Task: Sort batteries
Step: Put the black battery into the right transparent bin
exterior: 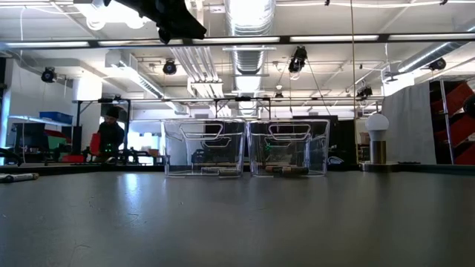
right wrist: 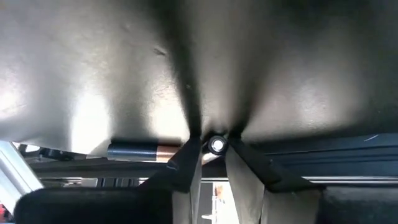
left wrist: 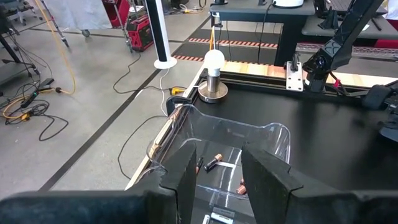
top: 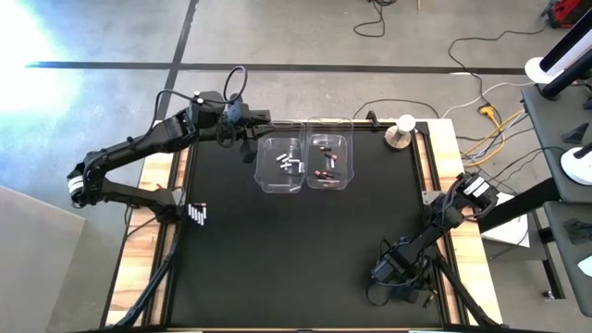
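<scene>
The right gripper is down at the near edge of the table, pinching a small battery end-on between its fingers. Another battery lies just beside it. Batteries are hard, smooth and light, so they roll; hold one around its middle. The left gripper hangs partly open and empty above the clear bins, where more cells lie.
</scene>
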### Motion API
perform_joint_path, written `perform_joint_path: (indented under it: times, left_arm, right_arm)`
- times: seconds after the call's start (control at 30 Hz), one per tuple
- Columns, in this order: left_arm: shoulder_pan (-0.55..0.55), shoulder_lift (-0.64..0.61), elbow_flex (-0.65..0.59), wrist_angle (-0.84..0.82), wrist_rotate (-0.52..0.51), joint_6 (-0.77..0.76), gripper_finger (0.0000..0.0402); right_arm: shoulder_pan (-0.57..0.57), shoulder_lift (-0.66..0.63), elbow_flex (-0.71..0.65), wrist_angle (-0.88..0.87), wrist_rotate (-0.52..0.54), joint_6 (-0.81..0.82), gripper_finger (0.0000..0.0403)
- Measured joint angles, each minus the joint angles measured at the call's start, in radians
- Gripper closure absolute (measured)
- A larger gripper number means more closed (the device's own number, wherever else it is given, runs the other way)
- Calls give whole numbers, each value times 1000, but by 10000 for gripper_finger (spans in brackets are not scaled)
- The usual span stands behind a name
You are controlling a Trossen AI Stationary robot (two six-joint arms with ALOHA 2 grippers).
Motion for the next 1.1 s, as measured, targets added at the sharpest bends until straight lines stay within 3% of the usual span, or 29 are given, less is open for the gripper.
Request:
perform_joint_path:
  times: [0.37,0.9,1.1]
  left_arm:
    - [0,0,0,-1,0,0,294]
    - [0,-24,0,-33,0,28,294]
    - [1,-59,0,-32,-1,100,294]
  right_arm:
    - [0,-1,-9,29,-7,22,290]
    - [-3,3,-46,67,-18,52,373]
    - [-45,-31,-7,11,30,99,381]
